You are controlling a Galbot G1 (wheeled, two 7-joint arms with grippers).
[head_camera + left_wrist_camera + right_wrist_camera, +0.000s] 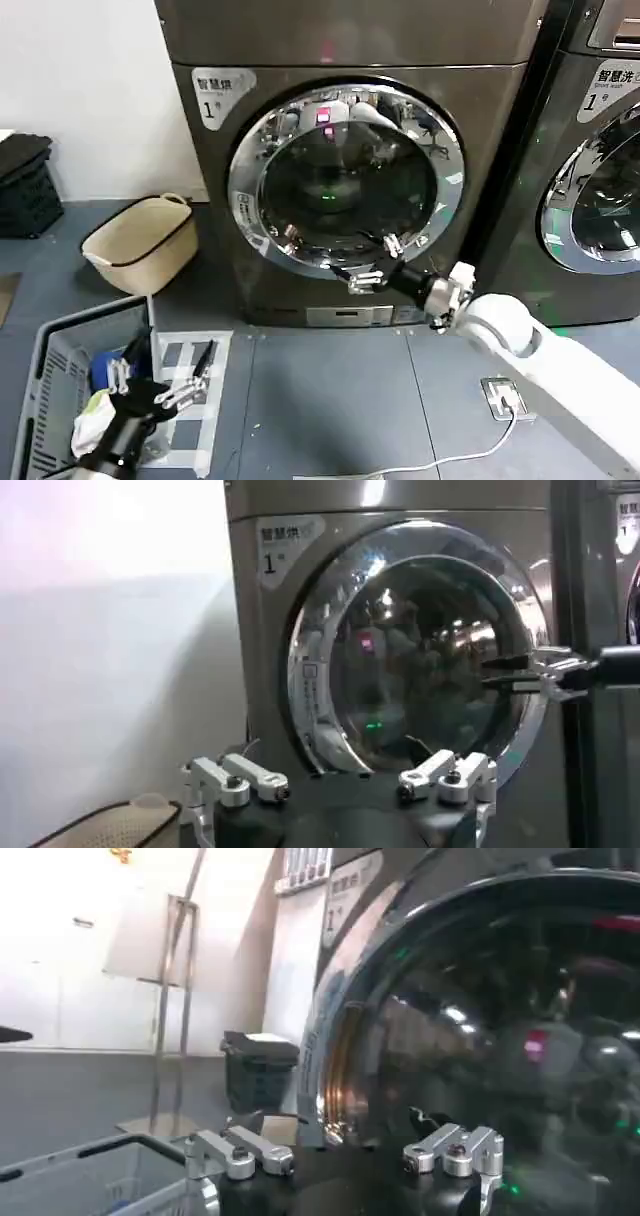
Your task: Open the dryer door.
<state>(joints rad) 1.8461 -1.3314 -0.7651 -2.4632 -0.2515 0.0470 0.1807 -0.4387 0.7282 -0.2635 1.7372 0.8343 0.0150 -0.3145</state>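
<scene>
The dryer (500, 110) is a bronze-grey front-loader with a silver "1" label. Its round dryer door (345, 180), a chrome rim around dark glass, looks shut against the front panel. My right gripper (378, 263) is open at the door's lower right rim, one finger at the chrome and one below it. From the right wrist the chrome rim (340, 1048) is very close ahead of the open right gripper (345, 1160). My left gripper (152, 383) hangs open low at the left, over a crate. The left wrist view faces the door (420, 650) from farther off, with the left gripper (345, 785) holding nothing.
A beige basket (140, 243) stands left of the dryer. A grey crate (50, 380) with clothes sits at the front left, a black crate (22, 185) by the wall. A darker machine (600, 150) stands right. A floor socket with white cable (503, 397) lies under my right arm.
</scene>
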